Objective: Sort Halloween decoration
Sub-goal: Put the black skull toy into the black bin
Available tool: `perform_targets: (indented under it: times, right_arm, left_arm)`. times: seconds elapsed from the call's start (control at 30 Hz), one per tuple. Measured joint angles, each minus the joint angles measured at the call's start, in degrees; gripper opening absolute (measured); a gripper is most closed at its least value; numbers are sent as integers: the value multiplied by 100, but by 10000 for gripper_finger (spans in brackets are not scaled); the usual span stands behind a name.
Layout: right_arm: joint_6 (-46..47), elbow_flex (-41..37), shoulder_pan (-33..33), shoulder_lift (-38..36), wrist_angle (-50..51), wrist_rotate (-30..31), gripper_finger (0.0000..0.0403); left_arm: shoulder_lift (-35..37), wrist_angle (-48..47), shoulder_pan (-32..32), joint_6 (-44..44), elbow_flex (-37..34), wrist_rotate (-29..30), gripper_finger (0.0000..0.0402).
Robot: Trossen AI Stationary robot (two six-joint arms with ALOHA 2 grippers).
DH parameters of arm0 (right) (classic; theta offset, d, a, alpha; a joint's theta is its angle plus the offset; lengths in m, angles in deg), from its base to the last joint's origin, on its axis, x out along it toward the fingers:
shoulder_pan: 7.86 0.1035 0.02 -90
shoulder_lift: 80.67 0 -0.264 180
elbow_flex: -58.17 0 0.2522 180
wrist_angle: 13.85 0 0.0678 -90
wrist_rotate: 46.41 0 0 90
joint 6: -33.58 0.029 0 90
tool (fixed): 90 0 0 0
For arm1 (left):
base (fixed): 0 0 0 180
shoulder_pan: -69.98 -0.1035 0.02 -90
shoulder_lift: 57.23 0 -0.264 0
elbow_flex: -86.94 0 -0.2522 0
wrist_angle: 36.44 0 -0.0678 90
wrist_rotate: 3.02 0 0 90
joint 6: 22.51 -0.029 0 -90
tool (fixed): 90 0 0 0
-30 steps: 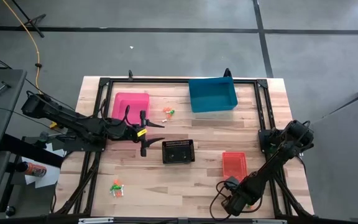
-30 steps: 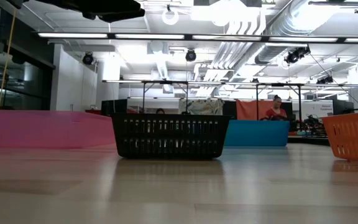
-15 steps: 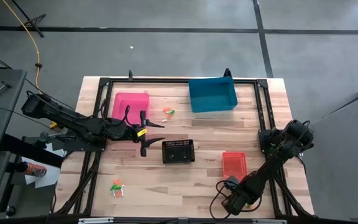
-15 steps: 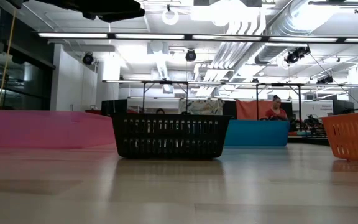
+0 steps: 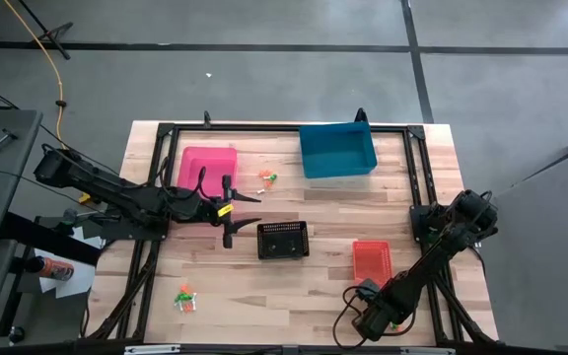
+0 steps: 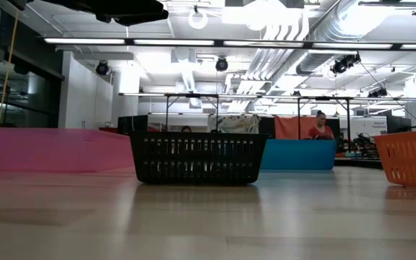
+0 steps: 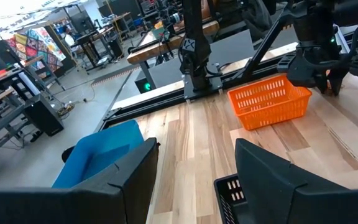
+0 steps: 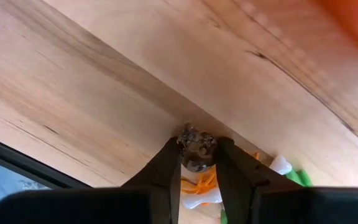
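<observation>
I find the pink bin (image 5: 208, 168), blue bin (image 5: 336, 150), black basket (image 5: 283, 240) and orange basket (image 5: 371, 260) showing no contents. Right gripper (image 8: 197, 149) pinches a dark trinket (image 8: 196, 151) at the table's near edge; left gripper (image 5: 237, 211) is spread beside the pink bin. No legible writing.

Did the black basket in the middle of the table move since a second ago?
No. In the high view the black basket sits in the same spot between the pink bin and the red bin as before.
</observation>
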Motion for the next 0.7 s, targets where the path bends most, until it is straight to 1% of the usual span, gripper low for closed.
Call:
perform_targets:
  times: [0.27,0.33,0.4,0.47,0.57,0.7]
  right_arm:
    - [-222,-10,0,-110,-9,35,75]
    - [-255,-28,13,-220,-28,185,75]
    - [-349,-30,64,-443,-187,532,75]
    - [-545,-17,115,-702,-369,1036,75]
    - [-1036,-17,129,-987,-724,1898,75]
    - [-1828,-2,-23,-1199,-989,2799,75]
  left_arm:
    - [0,8,0,0,0,0,202]
    - [0,24,0,-1,0,0,202]
    - [0,43,2,-2,0,0,202]
    - [0,45,0,-2,0,0,202]
    - [0,47,0,-4,0,0,202]
    - [0,45,0,-3,0,0,202]
